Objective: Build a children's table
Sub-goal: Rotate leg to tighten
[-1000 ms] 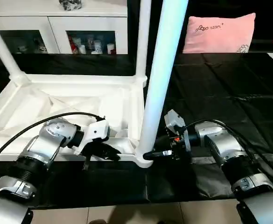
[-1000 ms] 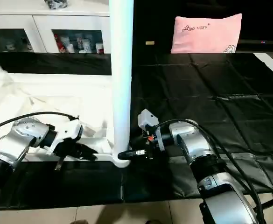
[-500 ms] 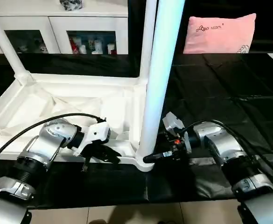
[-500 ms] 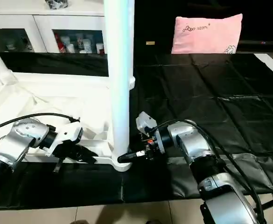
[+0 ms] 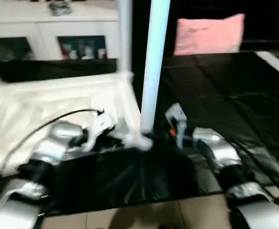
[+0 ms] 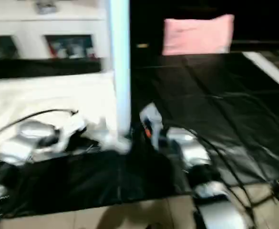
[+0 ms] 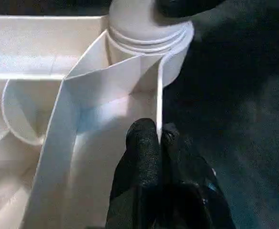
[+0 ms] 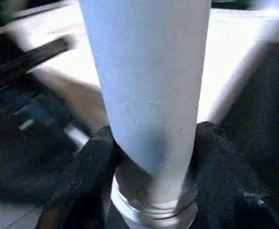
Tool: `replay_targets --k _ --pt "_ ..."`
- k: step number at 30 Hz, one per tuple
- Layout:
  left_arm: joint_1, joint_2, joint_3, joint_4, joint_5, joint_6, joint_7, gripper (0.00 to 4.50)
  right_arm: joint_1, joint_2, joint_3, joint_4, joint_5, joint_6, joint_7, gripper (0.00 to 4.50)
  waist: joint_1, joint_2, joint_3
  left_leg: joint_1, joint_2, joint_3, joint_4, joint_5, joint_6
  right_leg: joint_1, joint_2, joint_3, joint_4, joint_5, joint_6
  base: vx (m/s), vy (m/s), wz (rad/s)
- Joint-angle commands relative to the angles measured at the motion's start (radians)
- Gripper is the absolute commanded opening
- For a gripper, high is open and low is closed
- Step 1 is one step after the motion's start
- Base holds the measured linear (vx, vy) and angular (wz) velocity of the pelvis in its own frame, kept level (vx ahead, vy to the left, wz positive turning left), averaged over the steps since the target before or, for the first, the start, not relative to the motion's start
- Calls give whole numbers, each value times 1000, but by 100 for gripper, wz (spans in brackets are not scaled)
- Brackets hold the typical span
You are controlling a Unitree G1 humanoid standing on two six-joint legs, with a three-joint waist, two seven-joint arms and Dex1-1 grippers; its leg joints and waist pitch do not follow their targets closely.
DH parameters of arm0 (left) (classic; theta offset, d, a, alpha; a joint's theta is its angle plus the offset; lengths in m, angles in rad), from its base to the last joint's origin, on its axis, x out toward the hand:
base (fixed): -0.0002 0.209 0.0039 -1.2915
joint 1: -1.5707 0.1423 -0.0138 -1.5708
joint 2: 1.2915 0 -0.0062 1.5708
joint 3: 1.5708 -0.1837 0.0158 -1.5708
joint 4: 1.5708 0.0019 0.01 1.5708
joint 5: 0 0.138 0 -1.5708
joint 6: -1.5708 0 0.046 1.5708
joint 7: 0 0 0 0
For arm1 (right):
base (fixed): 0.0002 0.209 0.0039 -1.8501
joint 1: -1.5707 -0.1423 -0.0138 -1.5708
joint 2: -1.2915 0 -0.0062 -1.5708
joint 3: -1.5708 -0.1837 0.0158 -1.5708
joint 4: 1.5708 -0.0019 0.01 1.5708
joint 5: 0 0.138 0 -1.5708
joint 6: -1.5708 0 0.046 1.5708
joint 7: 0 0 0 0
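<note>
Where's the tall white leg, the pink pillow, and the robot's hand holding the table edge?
leg [image 8: 149, 86]: right wrist view, middle of its tube.
pink pillow [image 5: 208, 34]: left eye view, its front.
left gripper [image 7: 159, 136]: left wrist view, fingertips pinching the tabletop's [image 7: 44, 62] rim.

Head pair: looks forward and down from above over both forearms, taking in the upturned tabletop, the black sheet and a cabinet at the back. The two eyes share that whole scene.

Left wrist camera: very close, looking along its fingers at the tabletop's corner socket.

Right wrist camera: very close on the upright leg at that same corner.
</note>
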Motion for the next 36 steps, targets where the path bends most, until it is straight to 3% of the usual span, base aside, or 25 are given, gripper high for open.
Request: replay_targets --k 1,2,5,6,9,10,17,20,21,22,25,28,30,36 --pt "-61 -90 15 -6 -9 34 117 0 -3 103 45 86 -21 49 -96 204 0 6 -53 -12 -6 2 -76 -295 14 46 -44 21 -111 -609 -73 0 0 0" --pt "-71 -112 25 1 -9 49 148 0 -13 121 36 104 -25 49 -136 204 -2 6 -52 -6 -7 3 -75 -305 17 42 -42 18 -113 -602 -82 0 0 0" --pt "-94 -162 47 25 -4 70 225 0 -47 160 30 165 -59 44 -250 204 0 10 -55 -6 -2 1 -81 -301 23 46 -42 17 -108 -532 -111 0 0 0" --pt "-99 -171 48 32 0 65 243 0 -53 163 36 177 -73 34 -267 204 -1 3 -58 -11 -1 1 -82 -288 25 53 -43 20 -100 -483 -130 0 0 0" --pt "-103 -174 43 37 7 58 255 0 -57 163 40 188 -82 24 -280 204 6 5 -61 -16 0 3 -83 -242 37 62 -44 24 -89 -381 -165 0 0 0" --pt "-104 -166 27 44 29 37 265 0 -57 156 41 190 -87 15 -280 257 7 5 -62 -16 1 5 -83 -230 41 63 -45 25 -87 -354 -174 0 0 0" --pt "-85 -139 16 32 50 27 239 0 -57 119 -4 170 -63 -29 -235 313 7 9 -58 -15 3 3 -87 -264 39 64 -47 24 -91 -394 -171 0 0 0" --pt "-72 -113 12 26 44 9 194 0 -41 78 -17 126 -33 -71 -139 345 7 11 -60 -16 6 3 -87 -260 45 66 -48 25 -90 -364 -180 0 0 0" --pt "-62 -79 1 27 34 -28 125 0 -25 24 -6 85 -24 -108 -38 352 7 11 -62 -17 6 3 -87 -242 50 69 -47 25 -85 -324 -192 0 0 0" --pt "-62 -79 1 27 34 -28 125 0 -25 24 -6 85 -24 -108 -38 360 11 9 -63 -16 5 2 -86 -232 56 72 -46 24 -86 -310 -194 0 0 0" --pt "-51 -36 -18 26 28 -87 29 0 -6 -31 -7 28 10 -123 84 389 12 7 -73 -25 4 6 -77 -138 94 82 -47 26 -69 -154 -244 0 0 0" --pt "-42 -12 -28 25 24 -125 -35 0 3 -64 -6 -1 22 -132 149 414 14 6 -78 -30 4 8 -69 -68 125 80 -45 25 -54 -39 -285 0 0 0" --pt "-32 13 -40 20 19 -156 -97 0 16 -98 7 -32 28 -129 224 441 17 8 -73 -29 6 9 -69 -91 127 76 -46 24 -58 -74 -288 0 0 0" --pt "-8 88 -84 7 9 -233 -273 0 51 -191 64 -111 31 -136 424 441 38 9 -66 -22 14 12 -75 -166 93 71 -46 25 -67 -199 -250 0 0 0"
